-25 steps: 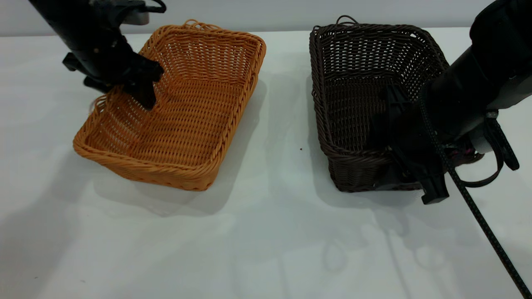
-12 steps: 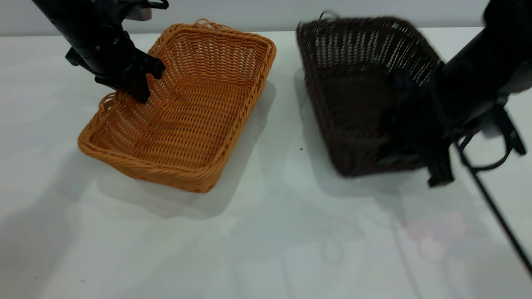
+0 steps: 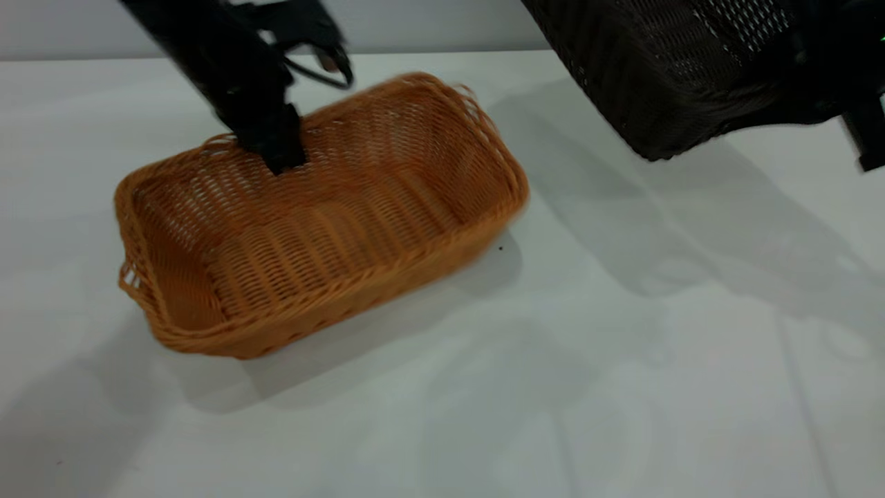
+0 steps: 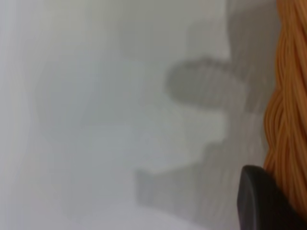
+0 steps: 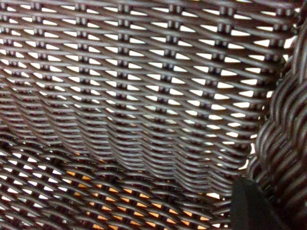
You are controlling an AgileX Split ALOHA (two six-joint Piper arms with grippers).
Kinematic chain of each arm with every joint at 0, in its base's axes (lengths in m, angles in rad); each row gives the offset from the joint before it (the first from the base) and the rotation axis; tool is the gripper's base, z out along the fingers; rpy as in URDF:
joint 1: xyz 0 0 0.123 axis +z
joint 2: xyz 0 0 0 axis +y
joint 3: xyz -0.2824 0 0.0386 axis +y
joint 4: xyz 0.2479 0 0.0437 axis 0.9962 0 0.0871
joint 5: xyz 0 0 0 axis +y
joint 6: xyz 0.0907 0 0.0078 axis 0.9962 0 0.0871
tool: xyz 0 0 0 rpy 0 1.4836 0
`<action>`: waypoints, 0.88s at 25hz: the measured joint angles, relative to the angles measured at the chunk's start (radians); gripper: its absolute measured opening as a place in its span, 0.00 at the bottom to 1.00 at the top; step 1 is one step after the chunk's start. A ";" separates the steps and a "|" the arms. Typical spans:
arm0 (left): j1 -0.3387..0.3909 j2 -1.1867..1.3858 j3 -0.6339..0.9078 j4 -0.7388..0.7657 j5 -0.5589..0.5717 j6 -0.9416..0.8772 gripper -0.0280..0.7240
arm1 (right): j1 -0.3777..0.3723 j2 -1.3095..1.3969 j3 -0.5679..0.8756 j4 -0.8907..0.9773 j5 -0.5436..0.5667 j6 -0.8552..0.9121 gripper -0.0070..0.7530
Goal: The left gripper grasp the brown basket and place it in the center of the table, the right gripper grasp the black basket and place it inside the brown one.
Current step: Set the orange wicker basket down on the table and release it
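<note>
Two baskets are in play, one on the table (image 3: 484,387) and one in the air. The brown basket (image 3: 325,214) sits left of centre, turned so its long sides run slantwise, its near end toward the left front and its far end, with a loop handle, toward the middle rear. The left gripper (image 3: 280,149) comes down over the basket's rear long rim and is clenched on it, one finger inside the wall; in the left wrist view a black fingertip (image 4: 264,201) lies against the braided orange rim (image 4: 288,96), with bare white tabletop beyond it. The basket's base appears to rest on the table, its shadow close under its front edge.

High at the right rear, the black basket (image 3: 664,69) hangs clear of the table, tilted, its underside and a lower corner facing the camera and its upper part cut off by the frame's top edge. The right gripper (image 3: 864,131) is at the frame's right edge against that basket; the right wrist view shows a black finger (image 5: 254,206) beside the dark braided rim, grasping it, with orange showing through the weave low down.

Between the two baskets a strip of bare table stays open, and the whole front half of the tabletop lies free, crossed only by shadows.
</note>
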 joint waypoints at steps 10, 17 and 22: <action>-0.158 -0.007 -0.004 0.021 -0.075 0.262 0.15 | -0.052 0.000 -0.153 -0.263 0.209 0.058 0.15; -0.163 -0.009 -0.004 0.036 -0.073 0.184 0.19 | -0.052 0.000 -0.155 -0.268 0.223 0.058 0.15; -0.163 -0.005 -0.004 0.036 -0.097 0.164 0.40 | -0.052 0.000 -0.155 -0.268 0.229 0.058 0.15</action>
